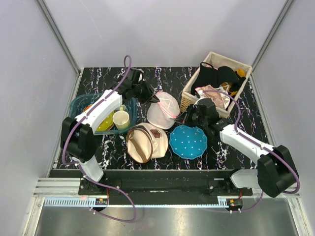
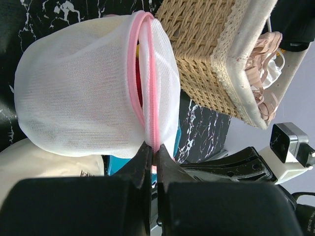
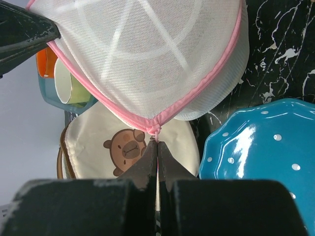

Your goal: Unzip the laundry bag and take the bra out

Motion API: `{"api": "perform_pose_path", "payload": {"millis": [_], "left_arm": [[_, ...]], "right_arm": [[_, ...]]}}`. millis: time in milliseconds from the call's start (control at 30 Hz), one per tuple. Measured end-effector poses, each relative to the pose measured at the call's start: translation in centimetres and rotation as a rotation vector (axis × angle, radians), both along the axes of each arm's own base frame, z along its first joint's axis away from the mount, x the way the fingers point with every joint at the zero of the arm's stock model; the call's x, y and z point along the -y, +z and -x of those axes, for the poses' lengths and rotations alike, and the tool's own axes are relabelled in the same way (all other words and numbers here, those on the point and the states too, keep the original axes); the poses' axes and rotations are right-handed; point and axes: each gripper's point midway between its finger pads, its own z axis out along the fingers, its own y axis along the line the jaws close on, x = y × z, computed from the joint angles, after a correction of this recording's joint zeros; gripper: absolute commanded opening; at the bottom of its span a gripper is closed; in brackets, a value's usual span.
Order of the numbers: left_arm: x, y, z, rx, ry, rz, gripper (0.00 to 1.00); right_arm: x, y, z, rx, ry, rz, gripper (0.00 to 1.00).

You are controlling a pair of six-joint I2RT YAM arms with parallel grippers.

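Observation:
The laundry bag (image 1: 164, 109) is a white mesh dome with a pink rim, held off the table between both arms. My left gripper (image 2: 154, 149) is shut on the bag's pink rim (image 2: 151, 88) at its far-left side; in the top view the left gripper (image 1: 149, 94) meets the bag's edge. My right gripper (image 3: 157, 144) is shut on the pink zipper pull (image 3: 156, 131) below the bag (image 3: 147, 54); in the top view the right gripper (image 1: 186, 117) is at the bag's right edge. The zipper is partly parted, with red fabric (image 2: 140, 88) showing inside.
A beige canvas bag (image 1: 146, 141) with a bear print lies under the laundry bag. A blue dotted plate (image 1: 188, 141) sits to its right. A wicker basket (image 1: 215, 83) of clothes stands back right. A teal bin (image 1: 101, 114) with a cup stands left.

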Motion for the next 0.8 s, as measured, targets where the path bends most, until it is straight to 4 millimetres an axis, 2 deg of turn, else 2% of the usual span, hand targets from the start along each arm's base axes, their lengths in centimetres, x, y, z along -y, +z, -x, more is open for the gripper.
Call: {"api": "perform_pose_path", "payload": {"millis": [367,467,533,600,667,733,767,800], "left_arm": [[0.0,1.0,0.2,0.046,-0.066,-0.019,0.00],[0.1,1.0,0.5,0.043,-0.085,-0.020,0.00],[0.1,1.1,0.4,0.058,-0.091,-0.024,0.00],[0.3,1.3,0.4,0.083,-0.103,-0.026,0.00],[0.5,1.4,0.7,0.103,-0.114,-0.025,0.00],[0.7,1.0,1.5,0.107,-0.128,-0.025,0.00],[0.7,0.7,1.8,0.105,-0.134,-0.027,0.00],[0.9,0.4,2.1,0.102,-0.140,-0.027,0.00]], "right_arm": [[0.3,0.4,-0.3,0.035,0.001,0.032,0.00],[0.6,0.2,-0.2,0.038,-0.004,0.052,0.49],[1.1,-0.4,0.2,0.014,-0.011,0.083,0.76],[1.9,-1.3,0.6,-0.017,-0.015,0.140,0.79],[2.5,-1.3,0.7,-0.026,-0.019,0.179,0.80],[2.7,-0.3,0.4,-0.010,-0.020,0.199,0.79],[2.5,1.4,-0.2,0.025,-0.019,0.197,0.79],[2.4,1.8,-0.4,0.036,-0.018,0.194,0.78]]}}
